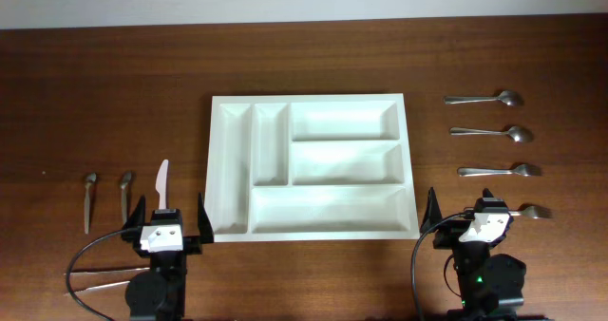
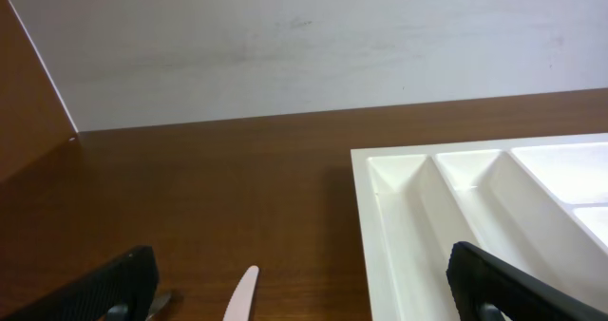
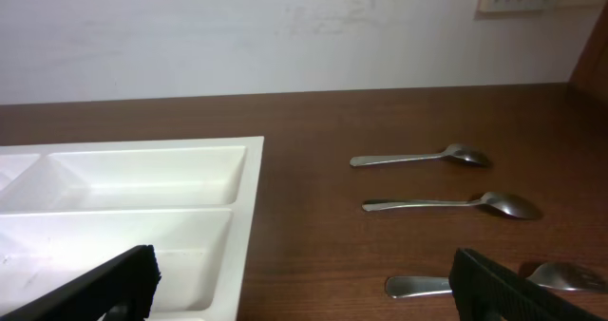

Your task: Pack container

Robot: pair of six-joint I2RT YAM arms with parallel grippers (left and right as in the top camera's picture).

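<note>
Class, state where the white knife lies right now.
Overhead view: the white knife lies on the left side, between a small metal utensil and the white tray, its near end by the open left hand.

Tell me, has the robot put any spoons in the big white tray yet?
Not yet. Nothing looks done: every compartment of the tray is empty. Nothing is in hand either: the left gripper and the right gripper are open and hold nothing. Everything is left to do: four metal utensils lie to the right of the tray, and two small spoons and a white knife lie to the left of it.
</note>
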